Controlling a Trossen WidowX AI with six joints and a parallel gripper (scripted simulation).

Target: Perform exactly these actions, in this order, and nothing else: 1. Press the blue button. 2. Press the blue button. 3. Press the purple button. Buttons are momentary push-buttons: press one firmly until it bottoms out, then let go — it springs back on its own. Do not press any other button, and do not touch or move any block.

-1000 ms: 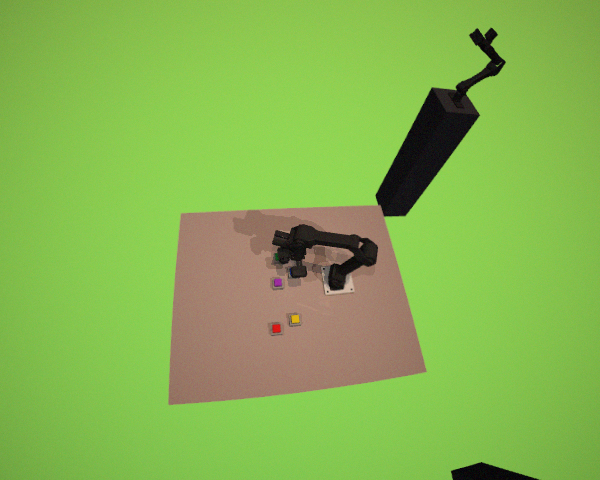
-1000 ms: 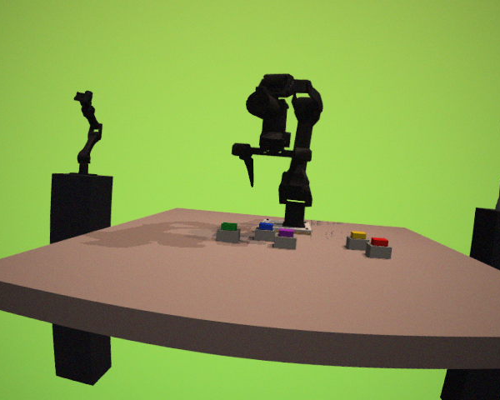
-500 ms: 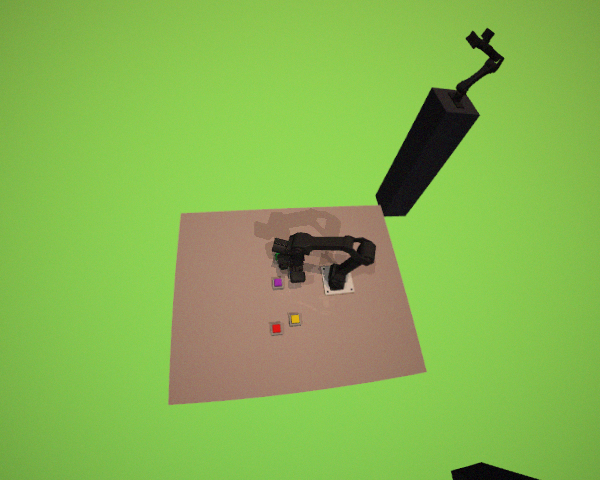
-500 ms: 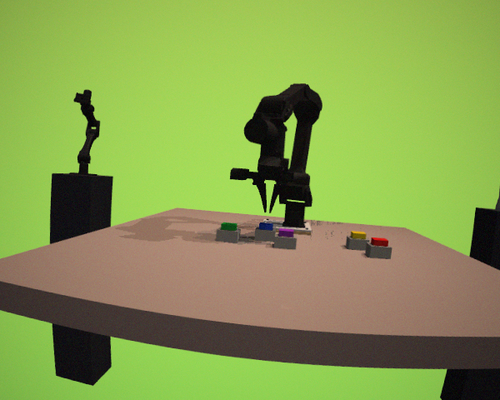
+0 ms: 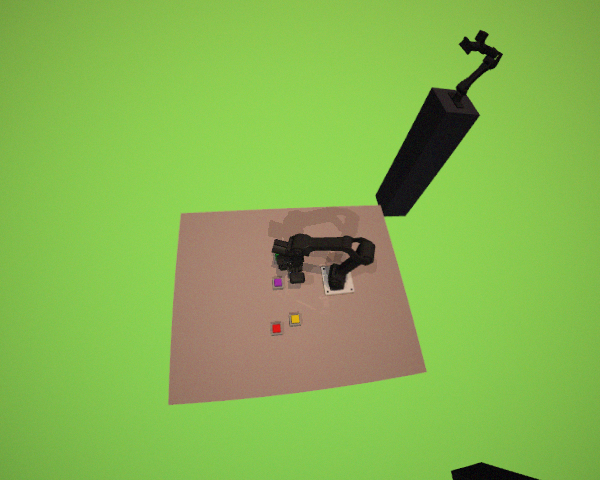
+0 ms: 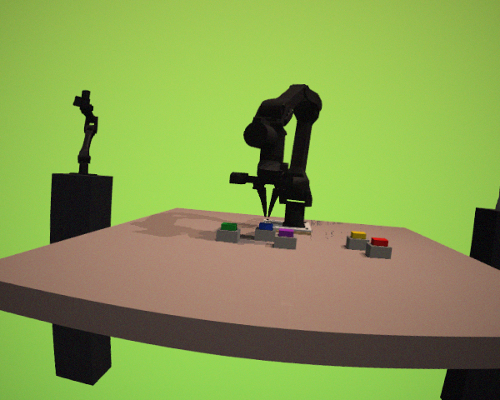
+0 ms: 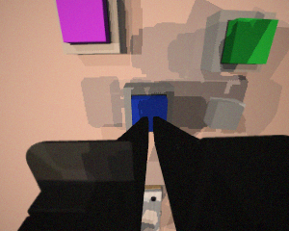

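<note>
My gripper [image 6: 267,217] [image 7: 150,121] is shut and empty, pointing down. Its fingertips are just above the blue button and overlap the near part of its cap in the wrist view. The blue button [image 6: 266,226] [image 7: 148,106] has a raised cap in a grey housing; in the top view the arm hides it. The purple button [image 5: 277,282] [image 6: 285,232] [image 7: 84,20] stands close by, at the upper left in the wrist view, with its cap raised.
The green button [image 6: 228,226] [image 7: 249,42] and a light grey block [image 7: 224,114] are beside the blue button. The yellow button [image 5: 295,319] [image 6: 357,235] and red button [image 5: 276,328] [image 6: 379,242] stand farther off. The arm's white base plate [image 5: 346,290] is behind.
</note>
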